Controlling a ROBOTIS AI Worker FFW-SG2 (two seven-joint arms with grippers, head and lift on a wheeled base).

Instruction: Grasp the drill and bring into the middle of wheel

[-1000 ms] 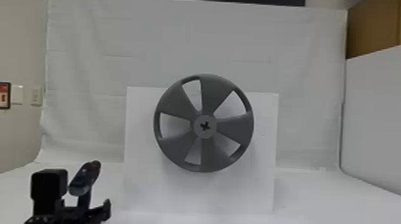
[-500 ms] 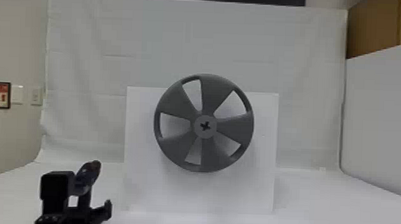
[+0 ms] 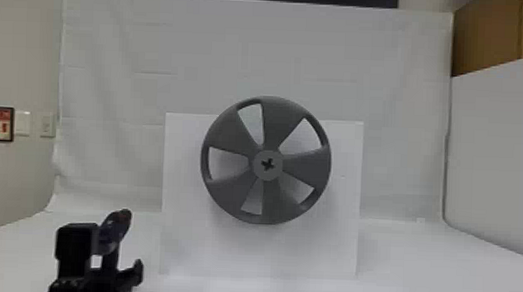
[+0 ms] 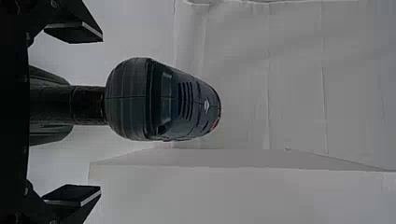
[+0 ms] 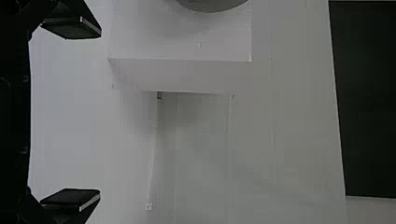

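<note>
So my left gripper is down in the lower left of the head view, coming up from the bottom edge, fingertips up. From my left wrist, the two fingers stand wide apart, one on each side, tips well clear of each other. Black all over, with a thin pale strip on the edge of each tip. My right gripper is pretty much the twin in its own wrist view: wide open too, flat black pads well apart and facing each other.
</note>
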